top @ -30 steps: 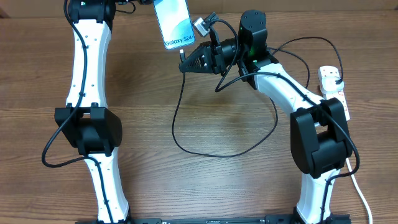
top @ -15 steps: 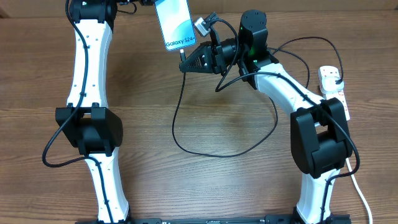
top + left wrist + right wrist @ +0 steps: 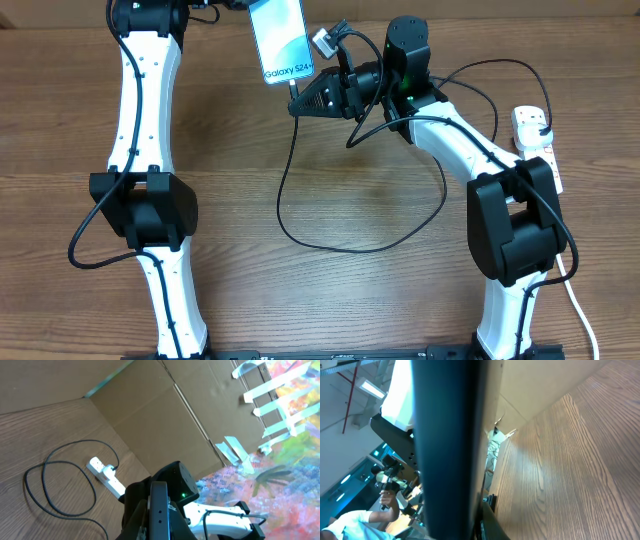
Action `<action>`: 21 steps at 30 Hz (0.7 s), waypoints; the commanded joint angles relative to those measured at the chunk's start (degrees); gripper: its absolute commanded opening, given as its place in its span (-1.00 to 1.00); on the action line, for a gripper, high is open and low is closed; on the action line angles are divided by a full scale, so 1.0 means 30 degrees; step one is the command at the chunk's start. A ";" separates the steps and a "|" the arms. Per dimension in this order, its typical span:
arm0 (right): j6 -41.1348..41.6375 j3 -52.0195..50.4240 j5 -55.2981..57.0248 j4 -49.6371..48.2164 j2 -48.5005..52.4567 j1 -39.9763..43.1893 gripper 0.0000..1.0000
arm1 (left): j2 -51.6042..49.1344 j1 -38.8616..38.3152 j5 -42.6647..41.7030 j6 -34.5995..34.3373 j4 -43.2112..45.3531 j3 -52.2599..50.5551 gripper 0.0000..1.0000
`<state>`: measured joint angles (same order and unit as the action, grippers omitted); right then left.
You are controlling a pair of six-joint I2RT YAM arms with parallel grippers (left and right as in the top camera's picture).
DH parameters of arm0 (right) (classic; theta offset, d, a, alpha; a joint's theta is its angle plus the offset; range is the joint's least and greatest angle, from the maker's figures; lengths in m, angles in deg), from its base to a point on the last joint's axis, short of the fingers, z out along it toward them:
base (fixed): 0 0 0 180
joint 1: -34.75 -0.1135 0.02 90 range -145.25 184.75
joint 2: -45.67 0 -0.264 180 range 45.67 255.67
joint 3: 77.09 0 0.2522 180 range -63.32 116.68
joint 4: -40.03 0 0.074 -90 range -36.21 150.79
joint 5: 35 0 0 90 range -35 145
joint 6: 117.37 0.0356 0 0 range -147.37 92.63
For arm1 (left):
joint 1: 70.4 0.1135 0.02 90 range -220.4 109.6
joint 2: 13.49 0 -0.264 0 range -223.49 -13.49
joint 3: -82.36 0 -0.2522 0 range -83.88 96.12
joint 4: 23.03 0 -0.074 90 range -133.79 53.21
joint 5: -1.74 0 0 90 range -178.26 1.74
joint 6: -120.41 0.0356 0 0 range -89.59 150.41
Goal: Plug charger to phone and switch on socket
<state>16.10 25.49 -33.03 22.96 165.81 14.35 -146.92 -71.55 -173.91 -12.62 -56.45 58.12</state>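
Note:
The phone (image 3: 277,36), its light blue screen facing up, hangs above the table's far edge with my left gripper (image 3: 240,6) shut on its top end. In the left wrist view its black edge (image 3: 159,509) stands between my fingers (image 3: 134,521). My right gripper (image 3: 299,100) sits just below the phone's bottom edge, shut on the tip end of the charger (image 3: 291,150). That thin black cable loops across the table to the socket (image 3: 536,142) at the right. The phone's dark body (image 3: 445,445) runs down the right wrist view, and the plug tip is hidden against it.
A cardboard wall (image 3: 150,415) stands behind the table's far edge. The socket (image 3: 106,478) lies by that wall with the cable loop (image 3: 60,485) beside it. A white cord (image 3: 580,310) runs from the socket toward the front right corner.

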 commanded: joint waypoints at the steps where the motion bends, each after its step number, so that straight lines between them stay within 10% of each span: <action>1: -0.0160 0.0277 -0.0255 -0.0102 -0.0750 -0.0087 -0.92 | -0.0131 -0.0131 -0.1311 0.0801 0.0066 0.0146 -0.91; 21: -0.0160 0.0277 -0.0189 -0.0102 -0.0750 -0.0087 -0.92 | -0.0131 -0.0138 -0.0474 0.1151 -0.1115 0.0146 -0.92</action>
<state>16.12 25.49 -33.03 23.03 165.81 14.04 -146.92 -71.50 -173.62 -11.04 -59.21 58.12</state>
